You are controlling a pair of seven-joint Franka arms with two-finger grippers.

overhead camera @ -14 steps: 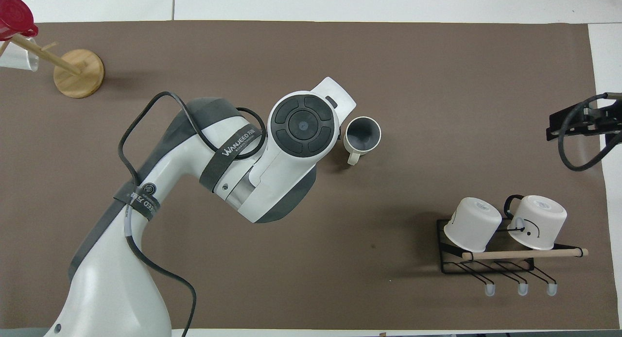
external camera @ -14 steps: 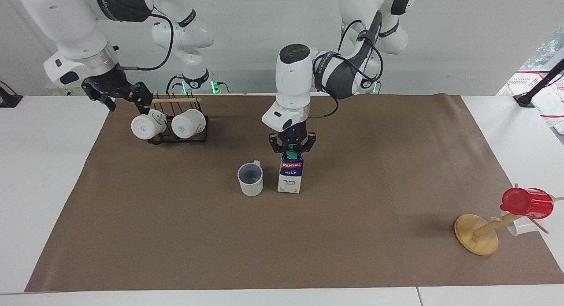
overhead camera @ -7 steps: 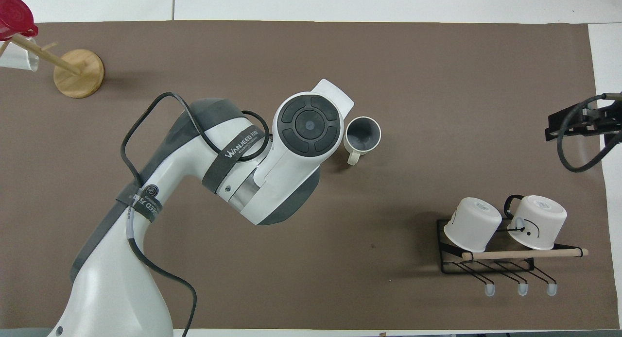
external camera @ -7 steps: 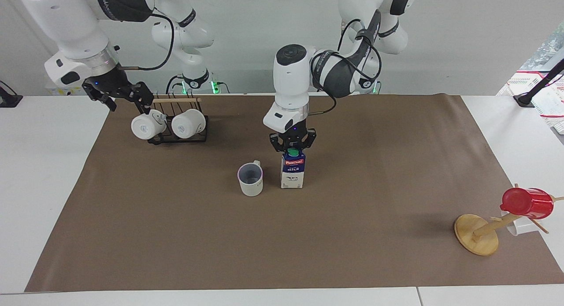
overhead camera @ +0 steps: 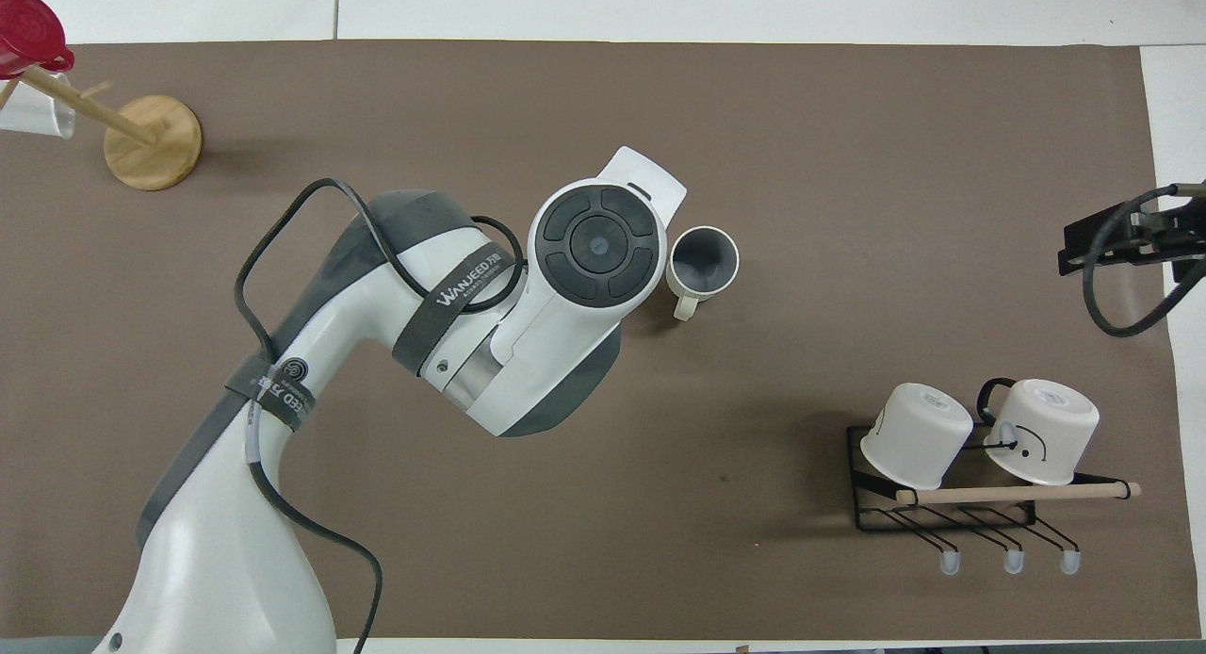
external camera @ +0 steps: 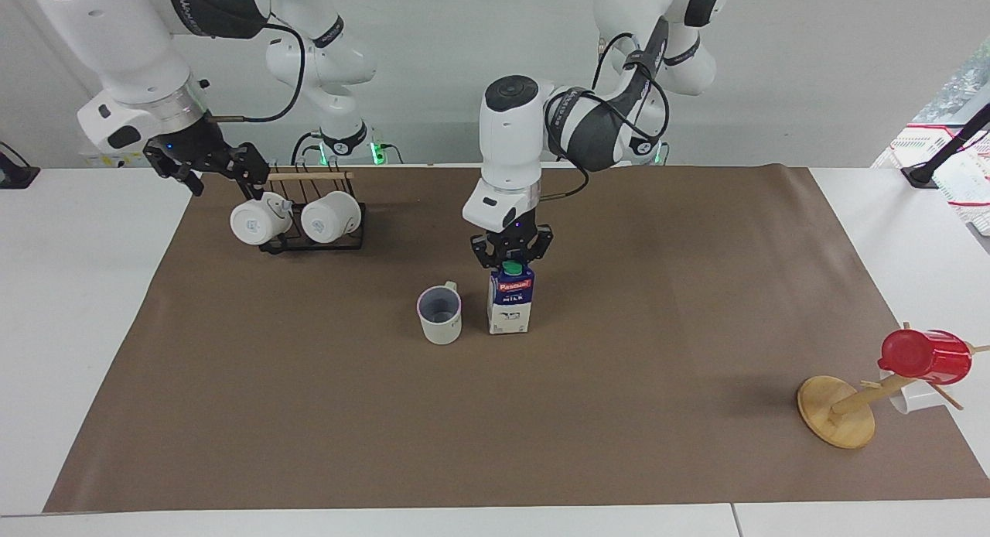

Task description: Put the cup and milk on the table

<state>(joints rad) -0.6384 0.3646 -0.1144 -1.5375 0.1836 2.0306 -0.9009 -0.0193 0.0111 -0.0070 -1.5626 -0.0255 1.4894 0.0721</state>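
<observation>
The milk (external camera: 510, 306) stands upright at the middle of the table (external camera: 619, 413), and I cannot tell whether its base rests on the brown sheet. My left gripper (external camera: 511, 263) is shut on the carton's top, around the green cap. Close beside the carton, toward the right arm's end, the cup (external camera: 439, 315) stands upright on the sheet, its handle toward the robots. In the overhead view the left arm's wrist (overhead camera: 594, 244) hides the milk, and the cup (overhead camera: 702, 263) shows just beside it. My right gripper (external camera: 224, 182) waits open in the air by the mug rack.
A black wire rack (external camera: 309, 239) holding two white mugs on their sides stands near the robots at the right arm's end. A wooden stand (external camera: 839, 413) with a red cup (external camera: 924, 357) sits at the left arm's end, far from the robots.
The carton stands upright; the left gripper shifted it slightly while holding it. The cup and the right arm have not moved.
</observation>
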